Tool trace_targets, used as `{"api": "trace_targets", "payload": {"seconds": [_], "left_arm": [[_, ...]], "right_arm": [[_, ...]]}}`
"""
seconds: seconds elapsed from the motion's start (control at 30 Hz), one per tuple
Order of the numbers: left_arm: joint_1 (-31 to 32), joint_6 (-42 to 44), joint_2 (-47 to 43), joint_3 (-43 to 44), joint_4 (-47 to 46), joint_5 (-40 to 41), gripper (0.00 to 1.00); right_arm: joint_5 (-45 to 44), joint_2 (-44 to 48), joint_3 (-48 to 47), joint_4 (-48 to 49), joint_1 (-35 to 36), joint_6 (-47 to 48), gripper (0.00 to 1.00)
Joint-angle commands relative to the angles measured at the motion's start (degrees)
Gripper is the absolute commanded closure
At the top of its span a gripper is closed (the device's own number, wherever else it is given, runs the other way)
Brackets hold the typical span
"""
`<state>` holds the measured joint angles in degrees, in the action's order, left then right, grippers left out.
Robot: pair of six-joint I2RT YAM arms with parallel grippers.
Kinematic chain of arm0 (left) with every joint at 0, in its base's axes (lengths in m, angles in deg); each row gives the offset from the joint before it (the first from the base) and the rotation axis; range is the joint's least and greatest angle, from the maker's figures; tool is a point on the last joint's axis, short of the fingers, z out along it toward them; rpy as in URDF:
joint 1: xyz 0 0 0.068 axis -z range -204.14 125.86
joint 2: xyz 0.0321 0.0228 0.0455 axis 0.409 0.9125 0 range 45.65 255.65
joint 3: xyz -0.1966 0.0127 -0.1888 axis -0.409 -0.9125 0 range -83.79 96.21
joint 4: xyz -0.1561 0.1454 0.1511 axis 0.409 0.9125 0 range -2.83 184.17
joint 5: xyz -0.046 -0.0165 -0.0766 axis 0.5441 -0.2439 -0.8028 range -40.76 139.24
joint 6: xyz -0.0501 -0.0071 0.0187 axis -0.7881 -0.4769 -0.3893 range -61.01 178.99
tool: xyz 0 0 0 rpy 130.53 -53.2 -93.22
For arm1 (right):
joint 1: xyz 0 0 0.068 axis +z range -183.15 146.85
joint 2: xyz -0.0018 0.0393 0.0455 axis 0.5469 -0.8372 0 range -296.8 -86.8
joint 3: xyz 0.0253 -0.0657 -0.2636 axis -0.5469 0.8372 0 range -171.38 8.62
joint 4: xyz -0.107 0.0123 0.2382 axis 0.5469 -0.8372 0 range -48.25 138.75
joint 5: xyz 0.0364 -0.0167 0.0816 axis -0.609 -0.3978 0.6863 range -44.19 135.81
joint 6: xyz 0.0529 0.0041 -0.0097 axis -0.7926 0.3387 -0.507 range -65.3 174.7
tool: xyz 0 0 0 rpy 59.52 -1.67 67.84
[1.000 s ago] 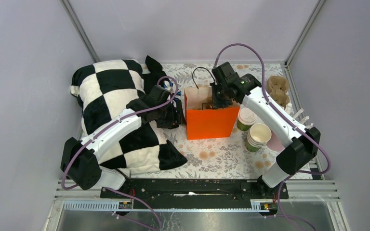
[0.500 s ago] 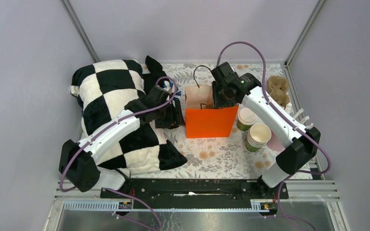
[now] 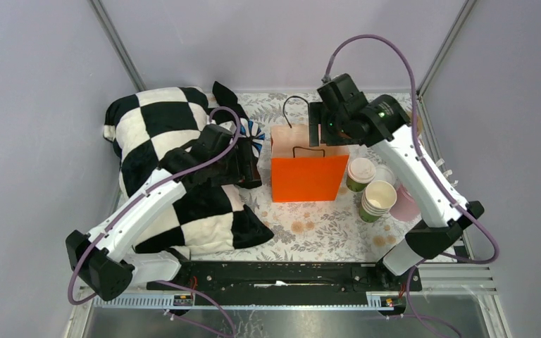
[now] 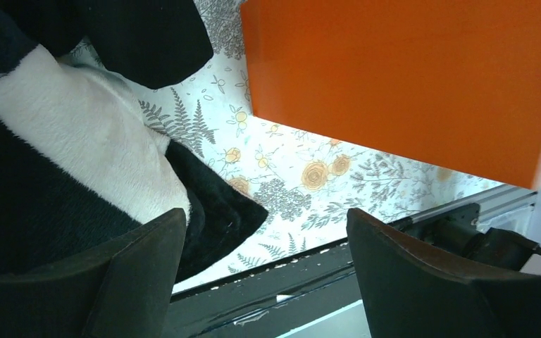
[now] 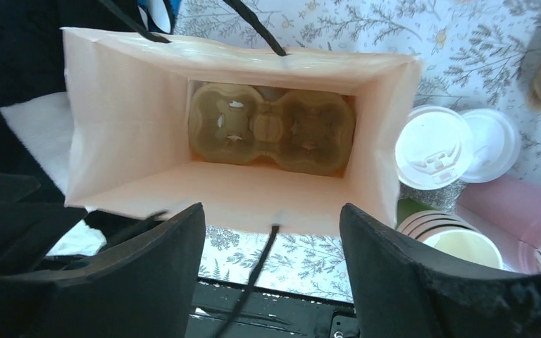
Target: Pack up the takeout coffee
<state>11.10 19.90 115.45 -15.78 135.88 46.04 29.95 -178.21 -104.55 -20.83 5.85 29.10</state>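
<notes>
The takeout coffee [image 3: 361,172] is a green cup with a white lid [image 5: 433,147], upright just right of the orange paper bag [image 3: 307,179]. My right gripper [image 5: 271,218] hangs open above the bag's mouth, nothing between its fingers [image 3: 316,132]. A brown cup carrier [image 5: 271,128] lies flat on the bag's bottom. My left gripper [image 4: 266,218] is open and empty, raised well above the table left of the bag, near the pillow [image 3: 250,166].
A stack of lidless green cups [image 3: 378,199] and a pink cup [image 3: 403,205] stand right of the coffee, with a loose white lid [image 5: 492,144] behind. A black-and-white checkered pillow [image 3: 162,158] fills the left side. Grey walls enclose the floral table [image 3: 324,229].
My right gripper has opened and risen out of the bag's mouth. The left arm has drawn back a little to the left, its gripper still open.
</notes>
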Motion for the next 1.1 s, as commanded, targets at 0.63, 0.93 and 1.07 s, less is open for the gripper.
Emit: {"api": "trace_targets", "payload": {"seconds": [0.63, 0.93, 1.07], "left_arm": [[-2.1, -5.1, 12.7, 26.9, -0.7, -1.4, 0.25], [6.6, -2.6, 25.8, 42.9, 12.1, 16.8, 0.28], [8.7, -0.8, 30.0, 47.6, 17.6, 22.5, 0.34]], "right_arm": [[2.7, 1.5, -0.3, -5.7, -10.6, 6.2, 0.23], [-2.5, -2.3, 4.3, -0.5, -10.5, 6.2, 0.5], [-4.9, -3.8, 4.7, -0.3, -9.9, 6.5, 0.68]]}}
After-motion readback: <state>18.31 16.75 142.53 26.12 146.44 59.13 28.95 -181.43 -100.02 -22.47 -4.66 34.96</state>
